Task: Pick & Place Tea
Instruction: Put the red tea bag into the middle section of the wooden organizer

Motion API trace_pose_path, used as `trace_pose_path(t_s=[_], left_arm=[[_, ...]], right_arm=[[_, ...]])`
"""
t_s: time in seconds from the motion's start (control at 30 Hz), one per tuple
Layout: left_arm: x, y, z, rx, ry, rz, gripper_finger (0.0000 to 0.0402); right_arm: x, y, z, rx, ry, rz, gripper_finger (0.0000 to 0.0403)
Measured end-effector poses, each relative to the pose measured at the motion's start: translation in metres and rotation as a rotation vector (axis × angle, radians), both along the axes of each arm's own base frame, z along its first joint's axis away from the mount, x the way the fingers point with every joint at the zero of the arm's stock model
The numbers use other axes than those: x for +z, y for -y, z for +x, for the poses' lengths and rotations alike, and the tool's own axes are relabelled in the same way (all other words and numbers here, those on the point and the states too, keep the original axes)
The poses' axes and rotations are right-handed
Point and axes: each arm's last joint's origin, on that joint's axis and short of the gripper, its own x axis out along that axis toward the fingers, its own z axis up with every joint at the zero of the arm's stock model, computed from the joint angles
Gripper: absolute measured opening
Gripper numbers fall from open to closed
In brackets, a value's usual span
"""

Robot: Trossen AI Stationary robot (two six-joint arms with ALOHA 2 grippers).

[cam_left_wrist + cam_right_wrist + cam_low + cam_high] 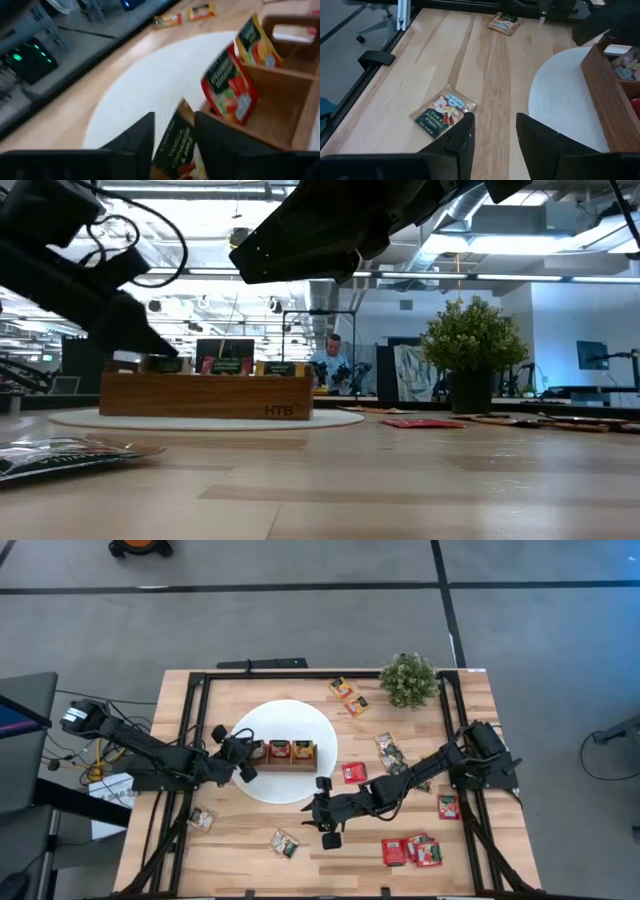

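The left gripper (243,752) hangs over the near end of the wooden tray (283,764), which stands on the white round mat (300,720). In the left wrist view its two dark fingers (137,142) stand a little apart, with a dark white-and-green tea sachet (177,150) upright in the gap between them, at the end compartment of the tray; whether the fingers press on it or have let go of it cannot be told. A red sachet (229,90) stands in the middle compartment and an orange-yellow sachet (255,42) in the far one.

The right gripper (326,822) hangs above the bare table (240,865) just off the edge of the mat, on the front side. Its fingers (462,137) are spread with nothing between them. A white-and-green sachet (443,114) lies flat on the wood just beyond its fingertips.

More sachets lie scattered over the table: one near the front left corner (201,819), a red one (354,773) beside the mat, a cluster of red ones (412,851) at the front right, another red one (448,806) near the right rail, and two orange-yellow ones (349,696) near the potted plant (409,679) at the back
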Motion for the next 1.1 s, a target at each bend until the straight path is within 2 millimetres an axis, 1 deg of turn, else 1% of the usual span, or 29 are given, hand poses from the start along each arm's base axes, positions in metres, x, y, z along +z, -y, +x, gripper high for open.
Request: trace_pose_path(t_s=[0.13,0.27,0.37,0.47,0.53,0.6,0.67,0.73,0.8,0.87,1.0,1.1], left_arm=[[0.007,-0.002,0.004,0.014,-0.023,0.062,0.0169],[0.017,-0.001,0.01,0.01,-0.021,0.085,0.0179],[0.032,0.001,0.016,0.005,-0.02,0.117,0.018],[0.054,0.007,0.023,0.014,-0.025,0.138,0.0177],[0.074,0.012,0.028,0.02,0.005,0.109,0.0173],[0.093,0.019,0.031,-0.005,0.055,0.032,0.0168],[0.107,0.027,0.034,-0.083,0.107,-0.079,0.0163],[0.113,0.037,0.037,-0.192,0.145,-0.169,0.0158],[0.11,0.048,0.039,-0.271,0.16,-0.205,0.0151],[0.101,0.058,0.041,-0.313,0.15,-0.203,0.0143],[0.079,0.076,0.051,-0.313,0.095,-0.132,0.0128],[0.061,0.088,0.064,-0.33,0.05,-0.061,0.0118]], right_arm=[[0.0,0.0,0.0,0.0,0.0,0.0,0.0132],[0.0,0.0,0.0,0.0,0.0,0.0,0.0134],[-0.002,0.001,-0.001,-0.004,-0.026,-0.013,0.0133],[0.0,0.004,-0.01,-0.055,-0.098,-0.076,0.0129],[0.008,0.008,-0.018,-0.136,-0.124,-0.121,0.0124],[0.016,0.01,-0.03,-0.209,-0.167,-0.171,0.012],[0.022,0.012,-0.041,-0.267,-0.212,-0.215,0.0116],[0.028,0.013,-0.054,-0.311,-0.252,-0.245,0.0113],[0.033,0.012,-0.067,-0.342,-0.305,-0.265,0.0111],[0.034,0.01,-0.081,-0.371,-0.371,-0.274,0.0111],[0.033,0.003,-0.111,-0.442,-0.512,-0.29,0.0112],[0.03,-0.006,-0.132,-0.435,-0.656,-0.283,0.0113]])
